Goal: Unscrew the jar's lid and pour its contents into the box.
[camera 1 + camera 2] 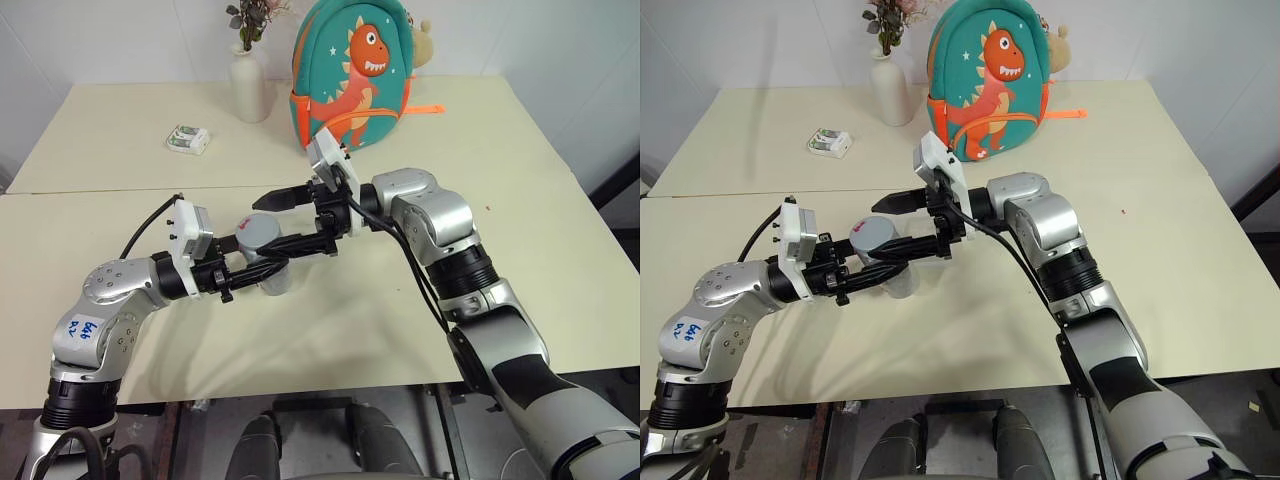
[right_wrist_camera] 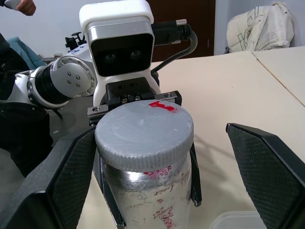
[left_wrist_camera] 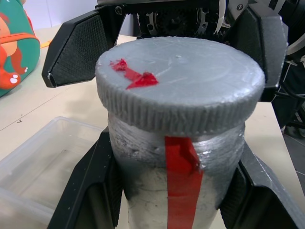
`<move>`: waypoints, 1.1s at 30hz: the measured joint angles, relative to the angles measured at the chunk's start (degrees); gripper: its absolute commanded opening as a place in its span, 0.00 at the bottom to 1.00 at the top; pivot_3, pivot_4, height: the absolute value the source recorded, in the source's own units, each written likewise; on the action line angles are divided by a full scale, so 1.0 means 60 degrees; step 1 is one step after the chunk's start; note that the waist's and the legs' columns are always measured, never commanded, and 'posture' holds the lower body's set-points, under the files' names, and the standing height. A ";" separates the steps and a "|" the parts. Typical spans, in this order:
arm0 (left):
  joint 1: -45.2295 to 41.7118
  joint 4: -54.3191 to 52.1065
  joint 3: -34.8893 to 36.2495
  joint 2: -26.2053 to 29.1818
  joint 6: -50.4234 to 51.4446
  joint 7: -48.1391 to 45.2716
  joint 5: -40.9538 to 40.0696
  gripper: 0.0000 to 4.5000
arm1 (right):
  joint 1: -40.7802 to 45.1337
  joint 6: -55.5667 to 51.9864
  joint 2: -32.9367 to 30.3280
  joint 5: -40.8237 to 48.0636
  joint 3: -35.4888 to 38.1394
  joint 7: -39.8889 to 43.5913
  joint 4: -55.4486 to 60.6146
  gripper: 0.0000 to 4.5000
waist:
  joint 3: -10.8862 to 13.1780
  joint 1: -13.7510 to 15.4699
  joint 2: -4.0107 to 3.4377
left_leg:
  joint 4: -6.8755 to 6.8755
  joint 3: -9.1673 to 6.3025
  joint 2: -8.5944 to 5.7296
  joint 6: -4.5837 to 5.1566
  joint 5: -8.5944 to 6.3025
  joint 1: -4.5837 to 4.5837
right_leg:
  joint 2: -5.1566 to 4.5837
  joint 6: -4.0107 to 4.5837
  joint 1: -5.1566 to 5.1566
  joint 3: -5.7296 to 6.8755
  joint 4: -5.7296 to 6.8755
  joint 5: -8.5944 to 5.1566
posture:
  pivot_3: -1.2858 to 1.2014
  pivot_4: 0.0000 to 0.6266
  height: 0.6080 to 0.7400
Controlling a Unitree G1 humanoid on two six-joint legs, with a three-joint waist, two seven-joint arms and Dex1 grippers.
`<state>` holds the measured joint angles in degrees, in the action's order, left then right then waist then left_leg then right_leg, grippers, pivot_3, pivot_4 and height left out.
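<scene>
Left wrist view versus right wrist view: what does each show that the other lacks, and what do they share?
Left wrist only: the dinosaur backpack and the jar's red tape strip.
Right wrist only: the left arm's wrist camera and a dark door behind.
Both: the lid, the shut left claw gripping the jar, the open right claw around the lid, and the box.

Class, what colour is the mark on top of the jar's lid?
Red, on the grey lid; clearest in the left wrist view.

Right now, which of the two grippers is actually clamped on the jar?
The left gripper. It is shut on the jar below the lid, while the right gripper is open, one finger on either side of the lid without gripping it.
</scene>
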<state>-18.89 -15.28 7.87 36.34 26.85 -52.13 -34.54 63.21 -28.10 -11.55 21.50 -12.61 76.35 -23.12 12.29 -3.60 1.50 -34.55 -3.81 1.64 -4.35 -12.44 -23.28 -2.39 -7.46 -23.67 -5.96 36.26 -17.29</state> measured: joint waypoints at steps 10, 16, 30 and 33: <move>-0.0003 0.0021 0.0005 0.0000 0.0000 0.0012 0.0000 0.47 | 0.0060 0.0093 -0.0224 0.0006 0.0003 0.0212 -0.0073 0.99 | 0.0000 0.0003 0.0000 | 0.0000 0.0000 0.0000 0.0000 0.0000 0.0000 | 0.0000 0.0000 0.0000 0.0000 0.0000 0.0000 | 0.52 0.24 1.00; -0.0003 0.0020 0.0005 0.0001 0.0000 0.0003 0.0000 0.47 | 0.0060 0.0096 -0.0311 0.0005 0.0012 0.0281 -0.0074 0.99 | 0.0000 -0.0001 0.0000 | 0.0000 0.0000 0.0000 0.0000 0.0000 0.0000 | 0.0000 0.0000 0.0000 0.0000 0.0000 0.0000 | 0.52 0.24 1.00; -0.0003 0.0012 0.0019 0.0002 0.0000 -0.0027 -0.0002 0.47 | 0.0060 0.0140 -0.0533 -0.0011 0.0088 0.0360 -0.0391 0.99 | 0.0000 0.0006 0.0000 | 0.0000 0.0000 0.0000 0.0000 0.0000 0.0000 | 0.0000 0.0000 0.0000 0.0000 -0.0001 0.0000 | 0.52 0.24 1.00; -0.0003 0.0012 0.0018 0.0002 0.0000 -0.0082 -0.0002 0.47 | 0.0060 0.0140 -0.0640 -0.0003 0.0119 0.0418 -0.0391 0.99 | 0.0000 -0.0002 0.0000 | 0.0000 0.0000 0.0000 0.0000 0.0000 0.0000 | 0.0000 0.0000 0.0000 0.0000 0.0000 0.0000 | 0.52 0.24 1.00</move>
<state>-18.91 -15.21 7.97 36.35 26.85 -52.62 -34.55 63.57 -27.26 -15.39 21.48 -11.89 78.86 -25.47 12.29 -3.61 1.50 -34.54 -3.81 1.64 -4.35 -12.44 -23.28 -2.39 -7.46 -23.67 -5.96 36.26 -17.29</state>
